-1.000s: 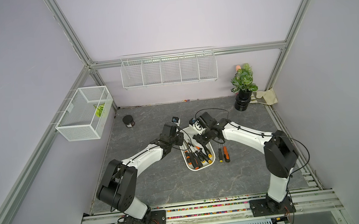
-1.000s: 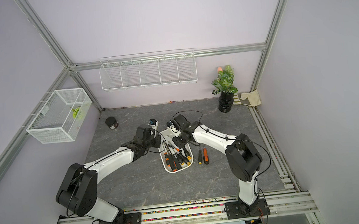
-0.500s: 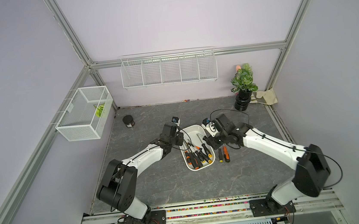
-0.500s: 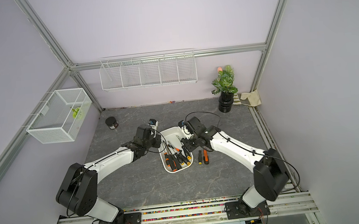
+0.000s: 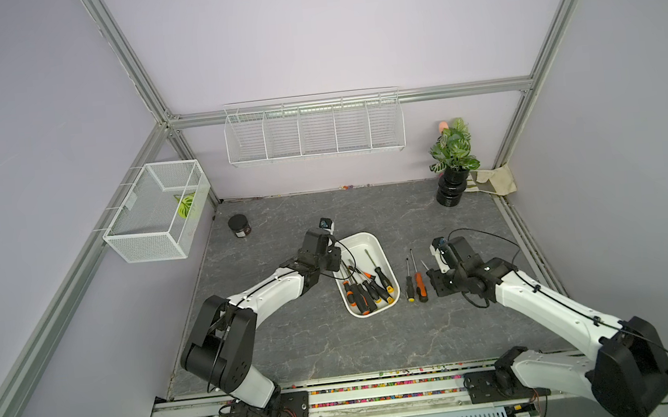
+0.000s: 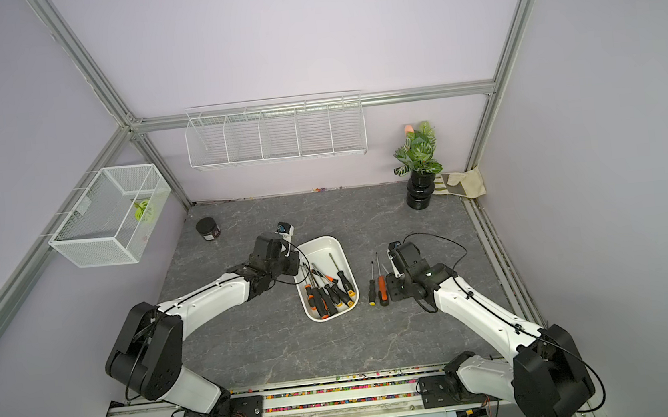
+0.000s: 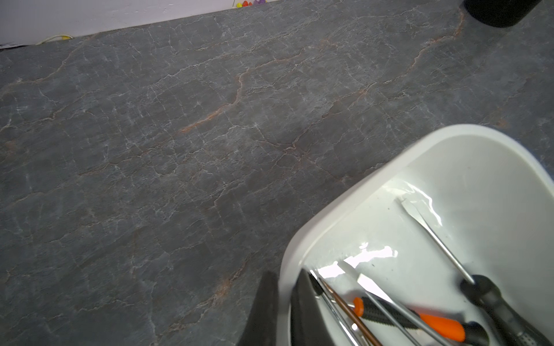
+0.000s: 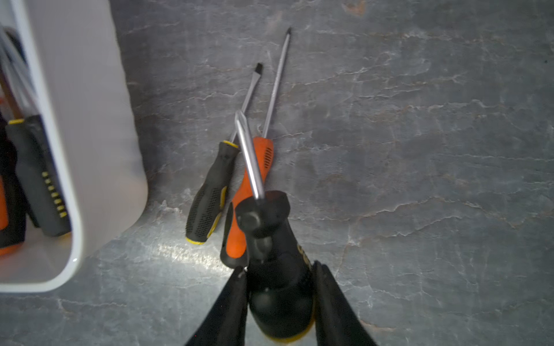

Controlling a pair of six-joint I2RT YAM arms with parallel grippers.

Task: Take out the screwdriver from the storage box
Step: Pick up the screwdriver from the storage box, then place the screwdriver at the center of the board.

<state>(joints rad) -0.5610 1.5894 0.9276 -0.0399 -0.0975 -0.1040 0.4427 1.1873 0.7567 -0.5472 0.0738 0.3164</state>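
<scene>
- Right wrist view: our right end effector (image 8: 278,266) clenches the black screwdriver (image 8: 263,218) outside the storage box (image 8: 90,119).
- We pinch its wall with our left end effector (image 7: 286,278), likely to steady it.

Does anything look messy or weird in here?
Nothing broken or spilled. The screwdrivers in the storage box lie crisscrossed in a heap, and two screwdrivers lie on the table beside it. Oddly, something green like a leaf sits alone in the wire basket.
</scene>
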